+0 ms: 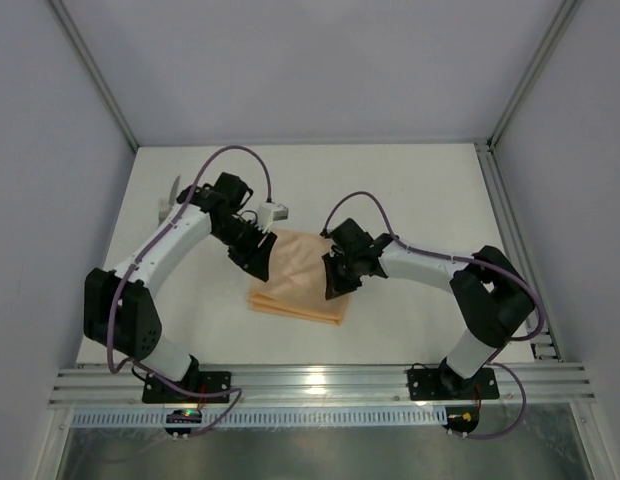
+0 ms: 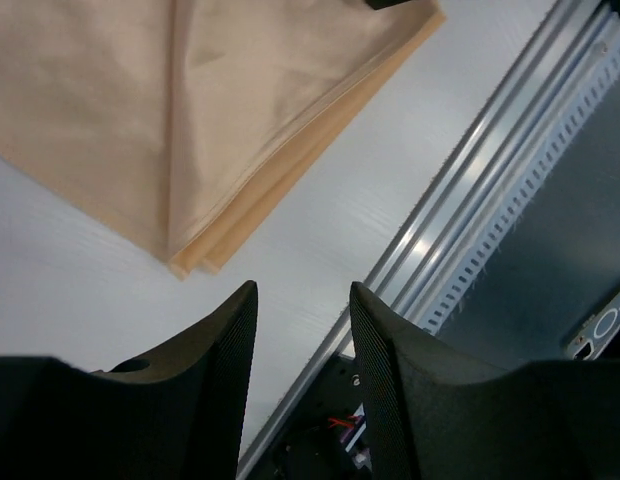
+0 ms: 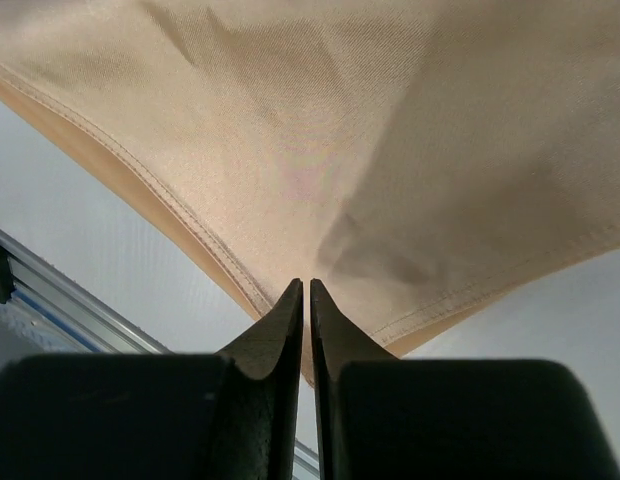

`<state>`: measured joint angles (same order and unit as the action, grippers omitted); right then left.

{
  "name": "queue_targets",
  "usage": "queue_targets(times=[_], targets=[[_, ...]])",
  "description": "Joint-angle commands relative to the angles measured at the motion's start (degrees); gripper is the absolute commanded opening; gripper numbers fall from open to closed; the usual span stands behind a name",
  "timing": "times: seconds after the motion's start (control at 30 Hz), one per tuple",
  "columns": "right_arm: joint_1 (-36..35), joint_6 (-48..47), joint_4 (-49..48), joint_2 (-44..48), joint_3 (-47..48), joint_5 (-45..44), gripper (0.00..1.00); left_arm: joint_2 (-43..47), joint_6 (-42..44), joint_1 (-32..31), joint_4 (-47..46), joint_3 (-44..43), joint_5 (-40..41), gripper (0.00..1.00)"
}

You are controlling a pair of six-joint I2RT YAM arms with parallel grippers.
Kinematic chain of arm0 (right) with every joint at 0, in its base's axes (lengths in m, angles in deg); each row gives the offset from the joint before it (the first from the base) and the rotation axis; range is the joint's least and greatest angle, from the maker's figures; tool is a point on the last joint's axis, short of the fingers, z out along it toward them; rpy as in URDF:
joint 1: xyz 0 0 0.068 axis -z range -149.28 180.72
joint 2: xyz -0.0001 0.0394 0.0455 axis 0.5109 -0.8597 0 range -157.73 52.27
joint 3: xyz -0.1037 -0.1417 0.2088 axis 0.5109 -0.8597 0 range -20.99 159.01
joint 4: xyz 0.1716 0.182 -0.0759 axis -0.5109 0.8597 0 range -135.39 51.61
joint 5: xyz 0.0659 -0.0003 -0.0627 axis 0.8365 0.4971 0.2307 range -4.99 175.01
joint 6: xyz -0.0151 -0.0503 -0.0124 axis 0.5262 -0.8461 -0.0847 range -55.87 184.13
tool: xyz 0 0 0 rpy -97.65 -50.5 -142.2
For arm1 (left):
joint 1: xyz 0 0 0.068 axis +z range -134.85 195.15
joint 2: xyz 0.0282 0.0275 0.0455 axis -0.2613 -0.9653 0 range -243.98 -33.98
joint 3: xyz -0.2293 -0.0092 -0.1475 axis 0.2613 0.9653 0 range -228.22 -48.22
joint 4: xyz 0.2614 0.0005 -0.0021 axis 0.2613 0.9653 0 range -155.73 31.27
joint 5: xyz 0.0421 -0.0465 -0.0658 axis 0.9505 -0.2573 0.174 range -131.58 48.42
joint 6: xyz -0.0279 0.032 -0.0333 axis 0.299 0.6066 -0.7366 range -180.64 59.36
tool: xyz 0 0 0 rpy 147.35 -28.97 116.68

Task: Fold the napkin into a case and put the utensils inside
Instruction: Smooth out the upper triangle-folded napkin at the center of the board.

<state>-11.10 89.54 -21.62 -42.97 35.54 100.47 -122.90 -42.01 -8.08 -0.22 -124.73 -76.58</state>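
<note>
The peach-orange napkin (image 1: 295, 285) lies folded in several layers as a roughly square pad at the table's middle; no narrow case shape shows. My right gripper (image 1: 335, 285) is at its right side. In the right wrist view its jaws (image 3: 307, 288) are shut on nothing, just above the top layer near a stitched corner, and a shadow lies on the cloth beyond the tips. My left gripper (image 1: 252, 258) hovers over the napkin's left edge. Its fingers (image 2: 302, 300) are open and hold nothing, just off the napkin's (image 2: 190, 120) corner. The utensils (image 1: 168, 200) lie at the far left, behind the left arm.
A metal rail (image 1: 320, 380) runs along the table's near edge, with both arm bases bolted to it. Frame posts and grey walls close in the left, right and back sides. Bare white table surrounds the napkin.
</note>
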Motion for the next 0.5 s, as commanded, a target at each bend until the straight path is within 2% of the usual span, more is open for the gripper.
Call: queue_targets(times=[0.0, 0.07, 0.2, 0.33, 0.47], targets=[[-1.42, 2.98, -5.57, 3.39, -2.12, 0.62, 0.09, 0.95, -0.96, 1.77, -4.41, 4.16, 4.68, 0.44], [-2.12, 3.59, -5.66, 3.83, -3.27, 0.27, 0.09, 0.94, -3.59, 3.62, -7.23, 5.58, 5.29, 0.44], [-2.21, 3.95, -5.05, 6.9, -6.34, -1.22, 0.1, 0.51, -6.5, 4.33, -14.97, 9.79, 15.37, 0.44], [-2.21, 3.68, -3.56, 8.05, -7.75, -2.8, 0.1, -3.18, -6.94, 4.33, -20.67, 12.25, 20.58, 0.44], [-2.38, 2.63, -2.77, 8.84, -8.54, -3.94, 0.12, -4.77, -6.51, 4.24, -22.8, 13.93, 19.19, 0.44]])
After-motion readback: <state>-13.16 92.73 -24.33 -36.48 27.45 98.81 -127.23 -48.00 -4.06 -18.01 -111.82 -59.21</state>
